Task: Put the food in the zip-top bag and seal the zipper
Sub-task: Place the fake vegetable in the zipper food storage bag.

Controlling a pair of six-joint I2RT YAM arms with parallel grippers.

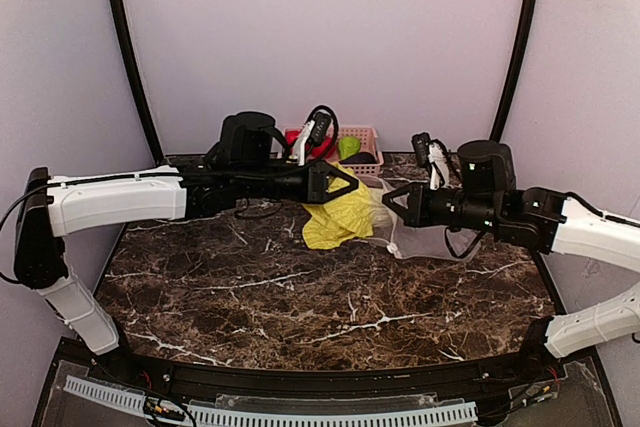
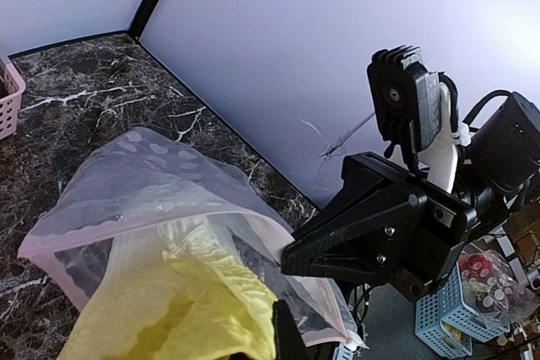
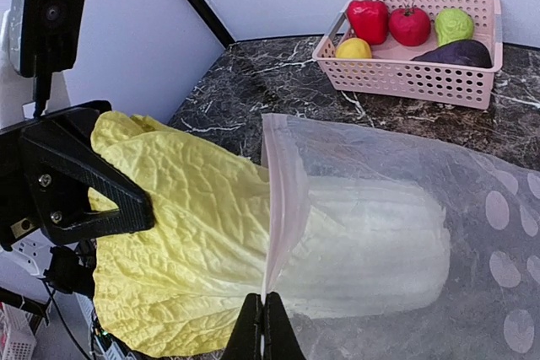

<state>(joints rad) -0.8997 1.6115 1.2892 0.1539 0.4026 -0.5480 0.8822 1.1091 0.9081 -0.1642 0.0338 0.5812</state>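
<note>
The yellow-green cabbage [image 3: 194,233] lies stalk-first halfway inside the clear dotted zip-top bag [image 3: 439,208], its leafy end sticking out. My left gripper [image 1: 345,185] is shut on the leafy end and holds it above the table; it also shows in the right wrist view [image 3: 110,200]. My right gripper [image 3: 265,314] is shut on the bag's mouth edge at the pinkish zipper strip [image 3: 283,200], holding the mouth up. The red bell pepper [image 3: 369,18] and small red [image 3: 411,24], green [image 3: 454,24] and yellow [image 3: 354,48] pieces sit in the pink basket [image 3: 413,77].
The pink lattice basket [image 1: 368,159] stands at the back of the marble table, against the wall, and also holds a dark purple piece [image 3: 453,54]. The bag's closed end [image 1: 415,237] hangs above the table under my right gripper [image 1: 392,202].
</note>
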